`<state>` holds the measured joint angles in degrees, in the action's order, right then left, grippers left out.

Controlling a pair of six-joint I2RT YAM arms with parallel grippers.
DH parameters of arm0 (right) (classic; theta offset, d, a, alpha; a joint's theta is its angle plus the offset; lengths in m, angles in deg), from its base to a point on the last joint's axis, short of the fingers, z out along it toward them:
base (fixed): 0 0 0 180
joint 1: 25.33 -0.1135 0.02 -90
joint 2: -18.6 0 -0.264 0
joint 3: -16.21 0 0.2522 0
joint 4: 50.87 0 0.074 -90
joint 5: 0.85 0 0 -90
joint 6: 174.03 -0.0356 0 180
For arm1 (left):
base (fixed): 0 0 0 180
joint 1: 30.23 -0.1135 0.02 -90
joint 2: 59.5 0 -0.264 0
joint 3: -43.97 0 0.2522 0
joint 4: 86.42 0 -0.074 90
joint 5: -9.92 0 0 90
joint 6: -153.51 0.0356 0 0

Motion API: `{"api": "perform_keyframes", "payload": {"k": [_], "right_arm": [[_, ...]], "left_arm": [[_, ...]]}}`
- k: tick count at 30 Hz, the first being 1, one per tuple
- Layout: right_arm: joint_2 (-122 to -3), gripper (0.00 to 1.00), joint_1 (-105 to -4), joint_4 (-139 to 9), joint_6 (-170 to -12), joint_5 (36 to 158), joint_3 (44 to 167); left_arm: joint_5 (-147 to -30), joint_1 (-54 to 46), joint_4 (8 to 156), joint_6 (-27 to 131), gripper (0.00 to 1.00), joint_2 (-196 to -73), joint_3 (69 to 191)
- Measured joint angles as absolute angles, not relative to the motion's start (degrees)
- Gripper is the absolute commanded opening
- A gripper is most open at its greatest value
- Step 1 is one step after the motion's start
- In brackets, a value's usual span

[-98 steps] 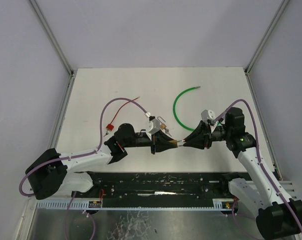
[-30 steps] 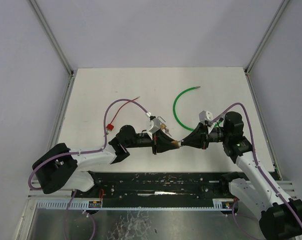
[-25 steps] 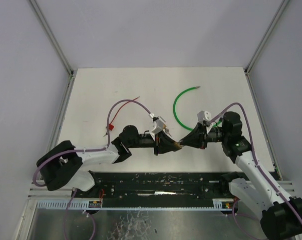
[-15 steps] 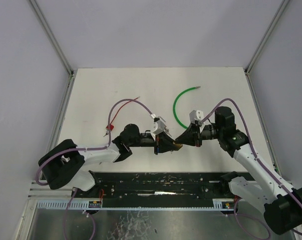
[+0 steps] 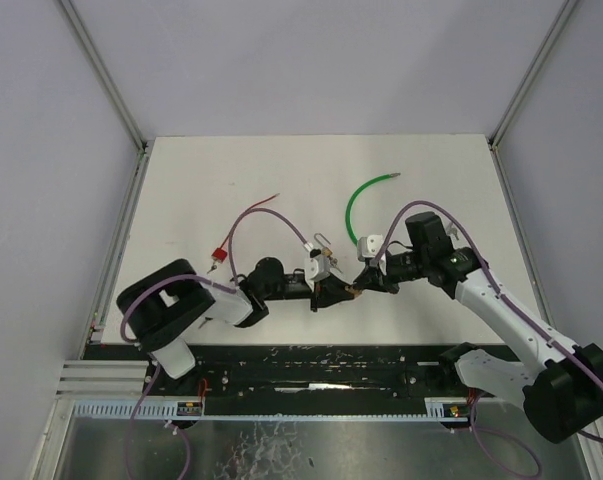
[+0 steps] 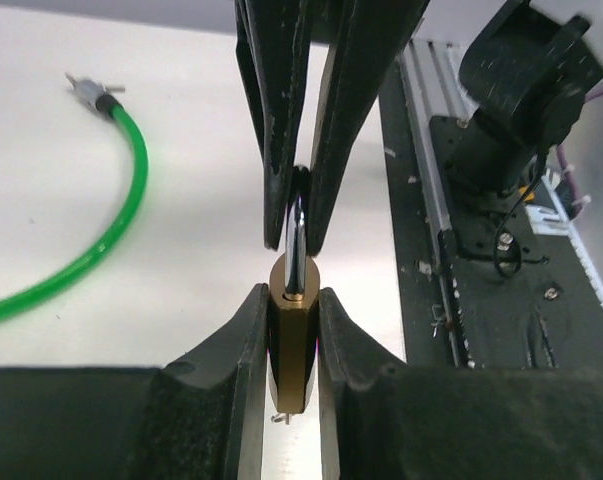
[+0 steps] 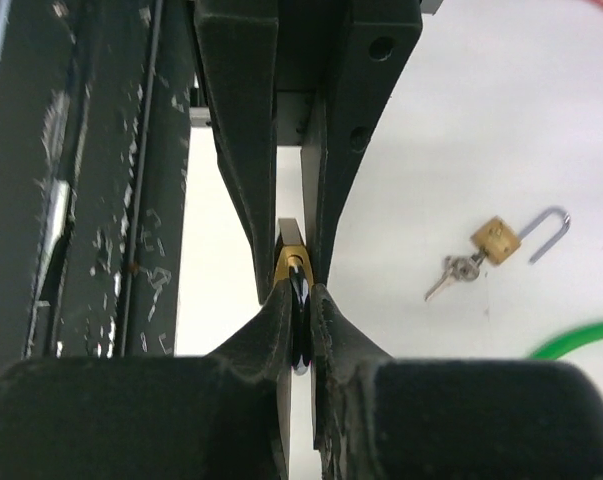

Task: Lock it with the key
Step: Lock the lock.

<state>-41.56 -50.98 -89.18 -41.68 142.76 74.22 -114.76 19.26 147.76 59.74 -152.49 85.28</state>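
Left arm reaches toward three o'clock, its left fingers (image 6: 243, 350) clenched on the brass padlock (image 6: 292, 350). Right arm reaches toward nine, right fingers (image 7: 266, 335) pinching the key (image 6: 297, 235) seated in it.

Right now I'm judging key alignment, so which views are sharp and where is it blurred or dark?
Left wrist: padlock sharp, left fingers dark and soft. Right wrist: right fingers blurred black, second padlock crisp. Top external: evenly lit, contact tiny.

Colour check
You are looking at a brass-gold padlock (image 6: 289, 345), a silver key (image 6: 297, 245) with black head, a green cable (image 5: 348, 212), a red wire (image 5: 261, 203).
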Motion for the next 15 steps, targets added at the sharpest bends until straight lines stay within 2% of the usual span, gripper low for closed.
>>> {"api": "perform_keyframes", "payload": {"k": [7, 15], "right_arm": [[-47.97, 0.00, -51.04, -96.90, -31.67, 135.74, 73.91], [-51.14, 0.00, -51.04, -98.74, -26.51, 133.86, 72.78]], "left_arm": [[-107.15, 24.24, 153.40, 61.82, 0.00, -163.42, 84.86], [-103.31, 25.75, 154.28, 63.00, 0.00, -167.33, 85.37]]}}
